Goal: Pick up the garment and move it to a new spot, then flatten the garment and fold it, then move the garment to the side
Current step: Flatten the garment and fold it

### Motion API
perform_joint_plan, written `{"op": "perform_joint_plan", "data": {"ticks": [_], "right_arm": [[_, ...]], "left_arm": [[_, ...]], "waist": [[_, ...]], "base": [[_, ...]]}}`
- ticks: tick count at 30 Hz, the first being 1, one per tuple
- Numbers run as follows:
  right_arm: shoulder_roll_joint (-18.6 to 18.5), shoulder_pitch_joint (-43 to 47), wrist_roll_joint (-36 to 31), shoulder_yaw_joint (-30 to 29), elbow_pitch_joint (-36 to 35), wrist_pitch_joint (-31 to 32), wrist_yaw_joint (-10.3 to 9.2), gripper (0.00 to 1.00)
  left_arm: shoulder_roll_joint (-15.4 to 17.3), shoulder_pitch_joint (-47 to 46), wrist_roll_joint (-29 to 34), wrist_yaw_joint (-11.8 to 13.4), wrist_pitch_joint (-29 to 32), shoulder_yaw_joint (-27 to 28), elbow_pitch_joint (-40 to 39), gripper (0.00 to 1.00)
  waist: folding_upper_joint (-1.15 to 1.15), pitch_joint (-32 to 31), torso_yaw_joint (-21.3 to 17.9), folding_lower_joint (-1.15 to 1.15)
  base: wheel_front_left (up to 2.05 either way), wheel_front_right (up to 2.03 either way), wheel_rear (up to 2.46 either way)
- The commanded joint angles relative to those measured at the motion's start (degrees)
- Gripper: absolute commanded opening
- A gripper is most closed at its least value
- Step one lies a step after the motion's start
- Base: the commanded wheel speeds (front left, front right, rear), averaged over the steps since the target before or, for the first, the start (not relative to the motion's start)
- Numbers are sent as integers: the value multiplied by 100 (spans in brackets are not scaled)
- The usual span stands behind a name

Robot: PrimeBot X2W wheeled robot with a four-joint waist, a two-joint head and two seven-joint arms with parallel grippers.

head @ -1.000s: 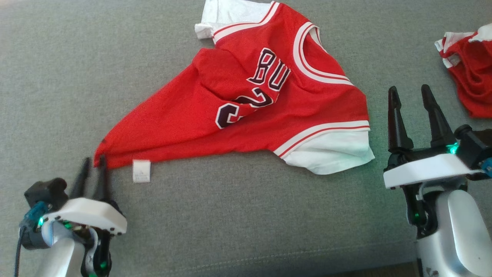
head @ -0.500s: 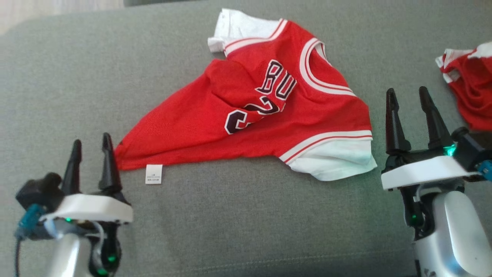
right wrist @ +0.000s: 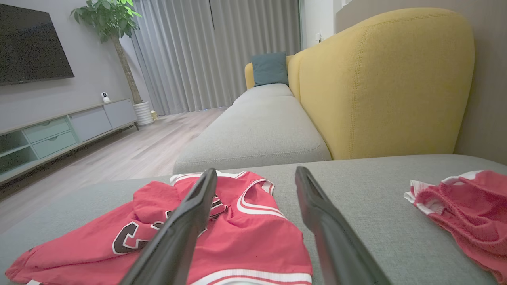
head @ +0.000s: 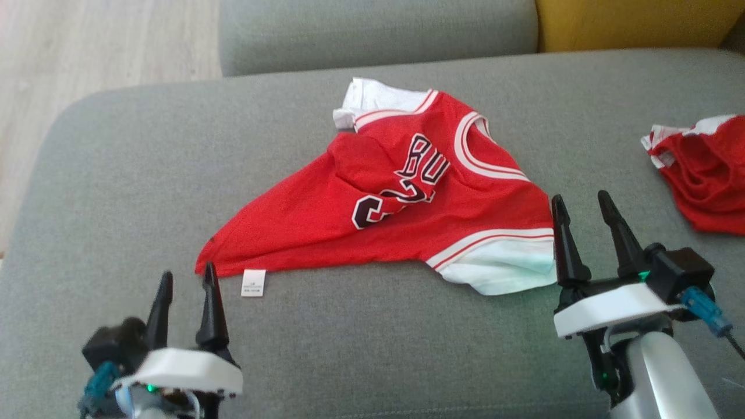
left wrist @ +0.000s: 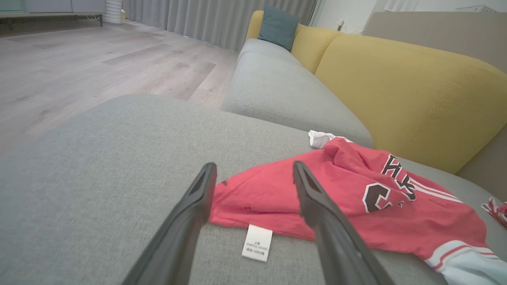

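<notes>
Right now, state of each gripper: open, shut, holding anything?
Left gripper: open, holding nothing, at the red jersey corner.
Right gripper: open, holding nothing.

A grey sofa seat [head: 378,349] spans the lower head view, with pale wood floor [head: 87,52] at upper left. In the right wrist view a yellow backrest [right wrist: 380,79] rises at right, with a teal cushion [right wrist: 270,68] at centre. Grey curtains [right wrist: 222,51] hang behind. A dark television [right wrist: 31,43], a potted plant [right wrist: 109,18] and a low cabinet [right wrist: 59,130] stand at left.
</notes>
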Motion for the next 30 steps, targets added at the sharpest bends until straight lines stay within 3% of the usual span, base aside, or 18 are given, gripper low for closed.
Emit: {"op": "perform_joint_plan", "data": {"ticks": [1, 19, 30], "right_arm": [[-11, -138, -15, 159, -149, -105, -5, 100], [-11, -45, -91, 106, 342, -369, -5, 100], [-11, 12, -314, -104, 482, -197, -5, 100]], "left_arm": [[-15, -123, 50, 25, -68, 186, -150, 100], [-111, 44, 176, -54, -69, 214, -32, 100], [-127, 50, 221, -91, -69, 227, -55, 100]], "waist": [[0, -113, 36, 0], [0, -269, 89, 0], [0, -204, 68, 0]], "base": [[0, 0, 0], [0, 0, 0], [0, 0, 0]]}}
